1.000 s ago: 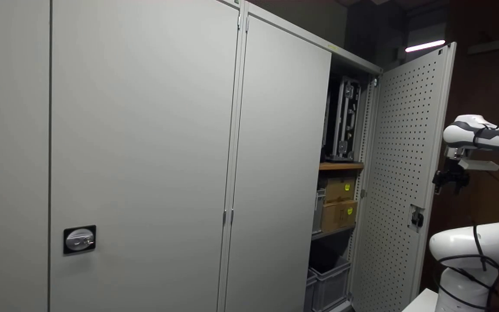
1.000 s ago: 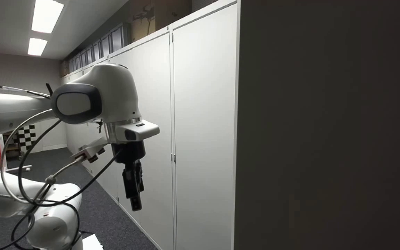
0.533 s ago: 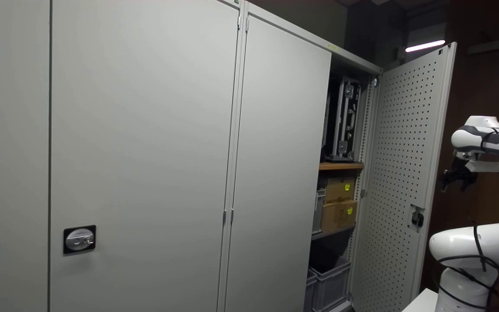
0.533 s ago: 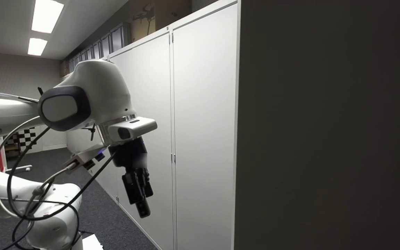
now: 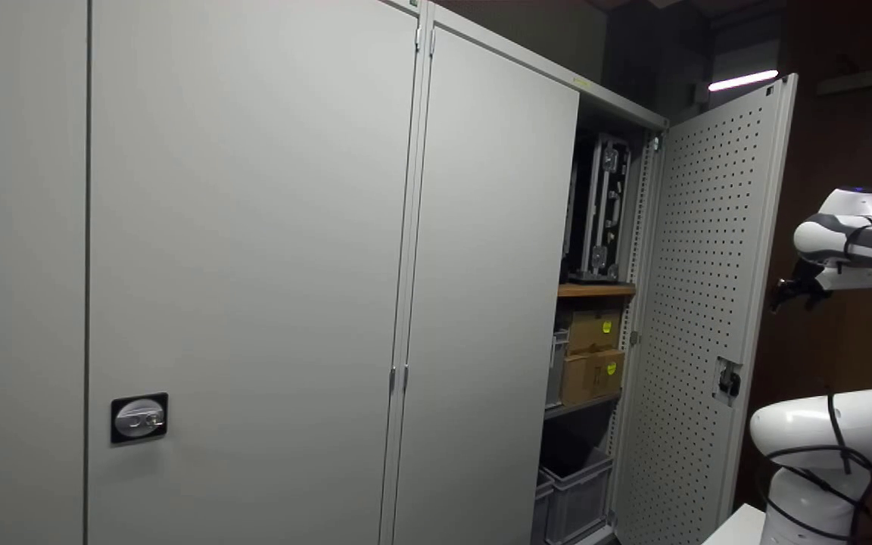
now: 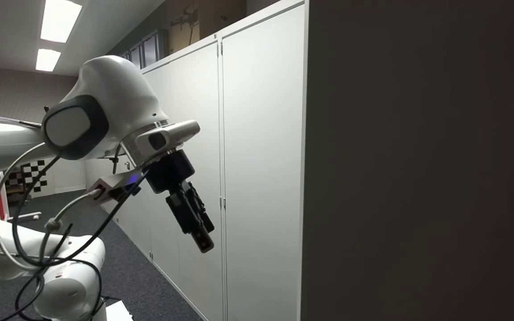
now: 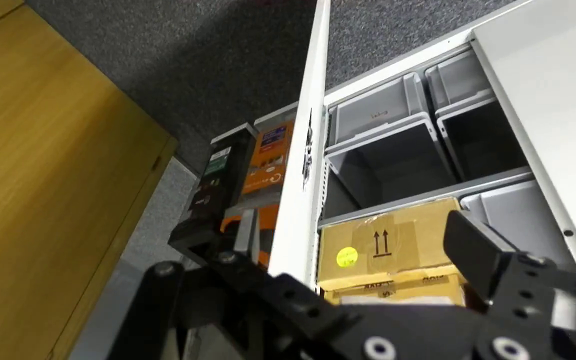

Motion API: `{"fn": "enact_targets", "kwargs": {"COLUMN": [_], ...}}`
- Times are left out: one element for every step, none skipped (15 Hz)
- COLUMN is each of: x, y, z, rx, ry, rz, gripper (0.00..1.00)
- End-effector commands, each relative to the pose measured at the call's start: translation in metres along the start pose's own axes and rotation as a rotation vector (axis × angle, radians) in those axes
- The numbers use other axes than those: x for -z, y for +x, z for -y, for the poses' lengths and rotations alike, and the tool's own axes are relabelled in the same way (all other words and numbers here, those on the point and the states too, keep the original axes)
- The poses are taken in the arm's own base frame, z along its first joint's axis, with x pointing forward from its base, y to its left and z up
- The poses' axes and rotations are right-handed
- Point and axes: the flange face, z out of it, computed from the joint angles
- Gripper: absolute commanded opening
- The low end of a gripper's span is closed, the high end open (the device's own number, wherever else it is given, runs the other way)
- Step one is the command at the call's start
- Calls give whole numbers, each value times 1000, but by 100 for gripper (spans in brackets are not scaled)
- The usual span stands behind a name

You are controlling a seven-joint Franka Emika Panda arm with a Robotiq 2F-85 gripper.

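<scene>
My gripper [image 7: 360,237] is open in the wrist view, its two fingers wide apart with nothing held. Beyond them, the white edge of a cabinet door [image 7: 300,190] and a cardboard box [image 7: 418,240] with a yellow sticker show through the gap. In an exterior view the gripper [image 5: 795,299] hangs at the right, tilted, beside the swung-out perforated door [image 5: 697,303] with its black latch [image 5: 730,382]; contact cannot be made out. Another exterior view has the gripper [image 6: 206,238] slanting down in front of closed white cabinet doors [image 6: 263,156].
Inside the cabinet are grey bins [image 7: 375,112], cardboard boxes [image 5: 593,377] and a wooden shelf [image 5: 595,290]. Behind the door edge stand orange packages [image 7: 268,160], with a wooden panel [image 7: 43,175] farther left. Loose cables [image 6: 101,232] loop off the arm.
The wrist has tilted so the gripper points more outward and sits higher. In an exterior view the arm's hand has shifted slightly right, away from the perforated door. The doors have not moved.
</scene>
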Motion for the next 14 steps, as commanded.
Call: {"fn": "enact_targets", "kwargs": {"x": [20,23,25,26,26,26,25,23,21,19,18,16,15,15], "y": [24,27,31,35,38,43,48,54,59,63,68,72,75,78], "z": [-20,-23,-27,-29,-32,-35,-38,-40,-42,-44,-45,-47,-48,-50], "rx": [37,53,66,90,104,117,125,133,144,160,177,185,195,199], "ry": [-17,-16,-12,-3,-6,0,3,11,16,23,27,30,35,42], "rz": [-68,-81,-92,-102,-110,-131,-145,-164,-178,-199,-216,-229,-245,-261], "gripper": [100,100,100,100,100,100,100,100,100,100,100,100,100,100]}}
